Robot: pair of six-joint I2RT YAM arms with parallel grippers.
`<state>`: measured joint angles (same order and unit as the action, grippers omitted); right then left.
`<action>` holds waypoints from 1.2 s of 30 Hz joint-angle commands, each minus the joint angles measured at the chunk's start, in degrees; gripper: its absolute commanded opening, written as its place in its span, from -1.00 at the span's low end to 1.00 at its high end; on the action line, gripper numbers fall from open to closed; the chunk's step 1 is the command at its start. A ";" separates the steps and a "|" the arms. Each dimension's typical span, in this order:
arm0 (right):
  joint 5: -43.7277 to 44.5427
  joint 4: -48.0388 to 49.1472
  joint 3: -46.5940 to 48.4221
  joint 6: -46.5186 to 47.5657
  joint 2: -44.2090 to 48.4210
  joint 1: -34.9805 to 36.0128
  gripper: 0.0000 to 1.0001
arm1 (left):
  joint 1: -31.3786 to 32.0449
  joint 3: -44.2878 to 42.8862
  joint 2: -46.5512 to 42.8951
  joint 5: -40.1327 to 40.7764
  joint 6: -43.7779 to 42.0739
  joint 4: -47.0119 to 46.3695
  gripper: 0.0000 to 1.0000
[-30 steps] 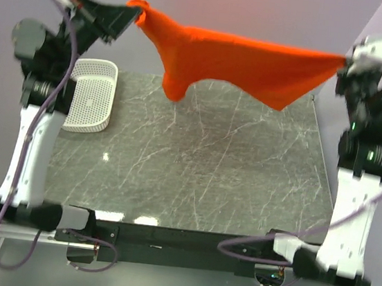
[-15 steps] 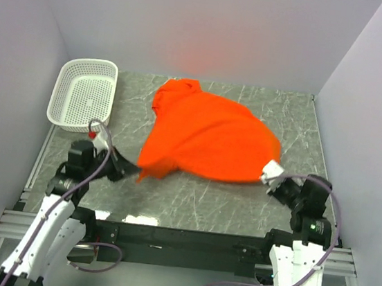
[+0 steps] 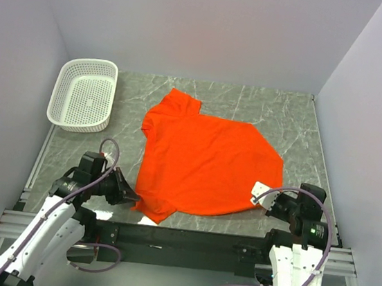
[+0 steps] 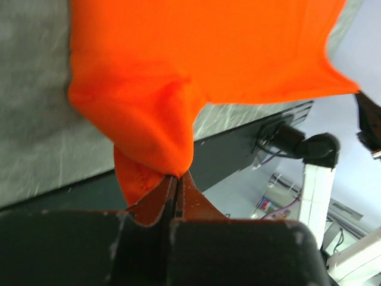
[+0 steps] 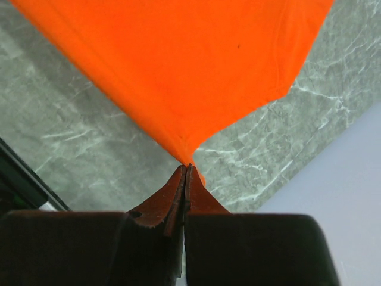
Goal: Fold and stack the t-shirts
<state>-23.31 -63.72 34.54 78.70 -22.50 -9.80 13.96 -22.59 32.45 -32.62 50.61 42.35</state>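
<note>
Lab test cell: plain walls (image 3: pixel 191 24), marble tabletop (image 3: pixel 251 108)

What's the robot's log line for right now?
t-shirt: spread on table, unfolded | left gripper: shut on near-left corner | right gripper: shut on near-right corner

Light in the top view is bright, even and diffuse from above, leaving only thin, soft shadows along the shirt (image 3: pixel 206 162) edge. The table (image 3: pixel 297 128) carries a small white glare spot near its front left edge. The orange is so saturated that folds barely show. In the wrist views the left gripper (image 4: pixel 177 185) and right gripper (image 5: pixel 186 173) sit dark and blurred against the lens, and the nearby cloth looks soft.
</note>
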 commanded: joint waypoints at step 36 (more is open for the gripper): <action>3.71 46.06 36.20 -71.23 -78.47 -1.18 0.52 | -5.52 -51.15 69.41 28.14 -12.99 -26.88 0.47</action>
<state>-23.29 -20.45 66.06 12.80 -97.12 -10.28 9.15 -69.73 99.55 -5.63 38.33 16.97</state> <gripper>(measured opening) 0.764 0.734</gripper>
